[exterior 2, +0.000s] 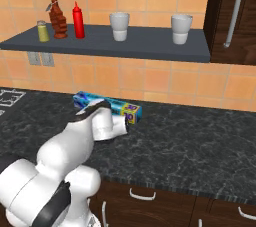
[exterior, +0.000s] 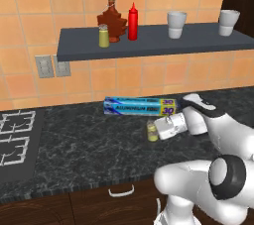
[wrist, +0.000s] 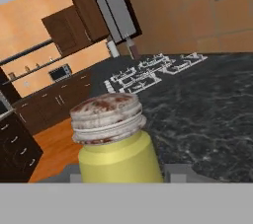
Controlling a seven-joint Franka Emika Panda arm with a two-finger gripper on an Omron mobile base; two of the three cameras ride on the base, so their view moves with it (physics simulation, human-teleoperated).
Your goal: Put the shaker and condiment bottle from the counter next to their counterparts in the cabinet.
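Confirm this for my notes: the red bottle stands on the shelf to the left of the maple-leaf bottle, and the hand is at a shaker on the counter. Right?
Not quite. In the left base view the red bottle stands on the shelf to the right of the maple-leaf bottle, not the left. The rest holds: the hand is at a shaker on the counter.

The hand [exterior: 158,129] hid the right side of the shaker [exterior: 152,131]; its fingers were cut off below. The arm covered part of the foil box.
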